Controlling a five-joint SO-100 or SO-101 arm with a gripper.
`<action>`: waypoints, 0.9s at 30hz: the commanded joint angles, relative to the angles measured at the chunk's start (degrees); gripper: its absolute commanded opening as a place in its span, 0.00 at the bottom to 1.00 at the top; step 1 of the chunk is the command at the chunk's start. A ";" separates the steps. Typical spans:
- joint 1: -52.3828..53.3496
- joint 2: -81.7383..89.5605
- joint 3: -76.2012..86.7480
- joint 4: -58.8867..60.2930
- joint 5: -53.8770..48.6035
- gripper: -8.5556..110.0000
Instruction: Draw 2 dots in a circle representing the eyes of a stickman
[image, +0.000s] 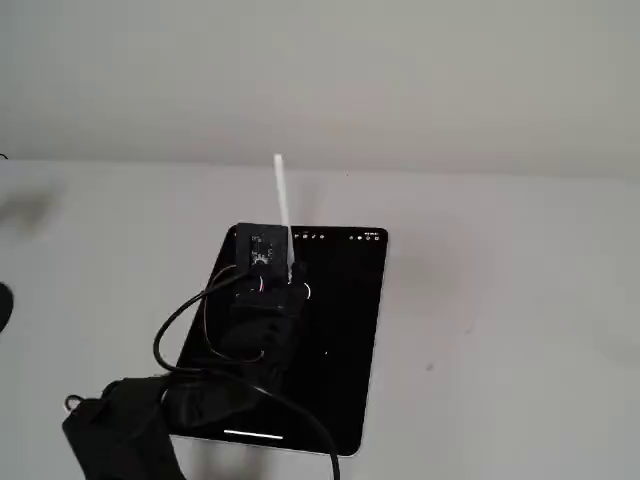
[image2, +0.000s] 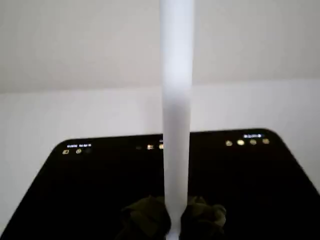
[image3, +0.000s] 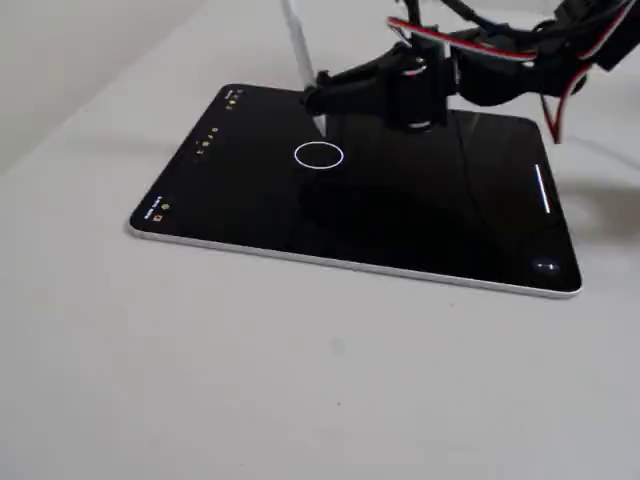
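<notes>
1. A black, flat rectangular tablet (image3: 400, 225) lies on the pale grey counter (image3: 250, 380).
2. The thin white outlined circle (image3: 319, 155) shows on the screen's upper middle in a fixed view; its inside looks plain black, with no dots visible.
3. The black end effector (image3: 318, 100) is clamped on a slim white stylus (image3: 297, 40), which stands nearly upright.
4. The stylus tip is just beside the circle's far edge; whether it touches the glass cannot be told.
5. In the wrist view the stylus (image2: 176, 115) rises between two dark fingers (image2: 147, 217).
</notes>
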 joint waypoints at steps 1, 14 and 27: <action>-1.76 -0.18 -5.89 0.09 -0.70 0.07; -2.64 -2.46 -7.47 0.18 -1.41 0.07; -2.81 -5.19 -8.70 -0.09 -1.93 0.07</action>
